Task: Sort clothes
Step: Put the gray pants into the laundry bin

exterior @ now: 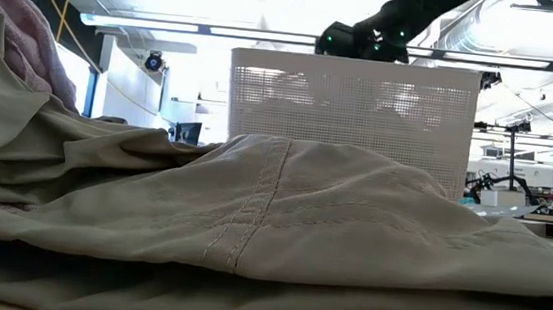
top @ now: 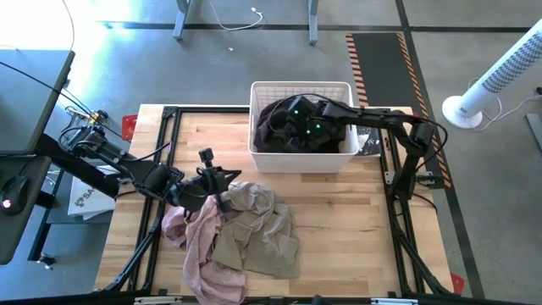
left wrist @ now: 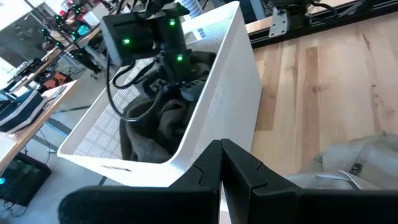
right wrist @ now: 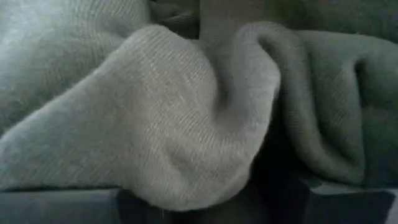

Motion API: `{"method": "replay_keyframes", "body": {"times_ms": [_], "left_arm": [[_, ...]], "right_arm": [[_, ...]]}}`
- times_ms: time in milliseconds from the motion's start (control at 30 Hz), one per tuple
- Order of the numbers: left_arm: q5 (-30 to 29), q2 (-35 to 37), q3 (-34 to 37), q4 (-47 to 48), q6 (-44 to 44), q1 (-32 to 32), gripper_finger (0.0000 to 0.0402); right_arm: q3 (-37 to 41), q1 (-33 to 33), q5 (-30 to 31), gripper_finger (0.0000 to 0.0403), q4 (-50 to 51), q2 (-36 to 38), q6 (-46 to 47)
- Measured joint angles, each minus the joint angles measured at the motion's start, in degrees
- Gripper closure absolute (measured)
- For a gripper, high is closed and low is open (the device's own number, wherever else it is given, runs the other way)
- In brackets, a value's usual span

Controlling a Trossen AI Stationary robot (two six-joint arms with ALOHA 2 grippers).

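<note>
Basket (top: 301, 161) at table (top: 356, 220) rear w/ garment (top: 275, 127) inside; two garments (top: 254, 229) heaped in front.

Two dark, jointed robot arms, the left arm (top: 127, 165) and the right arm (top: 398, 127), trail black cables, green indicator lights glowing on the right arm's boxy wrist housing (top: 301, 114).

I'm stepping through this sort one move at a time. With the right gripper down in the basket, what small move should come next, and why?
Probably close the right gripper on the dark olive-brown garment and lift: it is sunk into the white basket, a fabric fold bulging between its fingers. The left gripper waits shut over the table.
</note>
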State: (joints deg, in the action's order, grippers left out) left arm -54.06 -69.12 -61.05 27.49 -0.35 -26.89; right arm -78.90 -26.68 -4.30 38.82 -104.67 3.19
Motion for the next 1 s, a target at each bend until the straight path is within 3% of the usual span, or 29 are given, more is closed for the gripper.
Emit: {"method": "replay_keyframes", "body": {"times_ms": [133, 367, 433, 533, 667, 833, 1000], "left_arm": [[0.0, 0.0, -0.01, 0.07, -0.03, 0.81, 0.0401], [1.38, 0.0, -0.05, 0.15, -0.25, 1.07, 0.0401], [1.52, 0.0, -0.05, 0.45, -0.76, 1.0, 0.0401], [2.46, 0.0, -0.05, 0.7, -1.1, 1.0, 0.0401], [3.37, 0.0, -0.05, 0.87, -1.6, 1.0, 0.0401], [3.41, 0.0, -0.05, 1.0, -2.0, 1.0, 0.0401], [3.41, 0.0, -0.05, 1.18, -2.0, 1.0, 0.0401]], "right_arm": [[-6.02, 0.45, 0.03, 0.0233, 7.21, 0.82, 0.5], [-26.88, 2.05, 0.77, 0.0233, 26.49, 2.04, 5.89], [-30.86, 2.79, 1.22, 0.0233, 26.33, 2.12, 3.4], [-32.1, 3.75, 6.24, 0.0233, 18.52, 2.5, -0.28], [-25.92, 2.93, 6.81, 0.0233, 5.9, 2.14, 0.0], [-8.58, 0.36, 9.83, 0.0233, -10.01, 1.91, 4.55], [4.32, -2.91, 6.37, 0.0233, -13.6, 1.94, 8.95]]}}
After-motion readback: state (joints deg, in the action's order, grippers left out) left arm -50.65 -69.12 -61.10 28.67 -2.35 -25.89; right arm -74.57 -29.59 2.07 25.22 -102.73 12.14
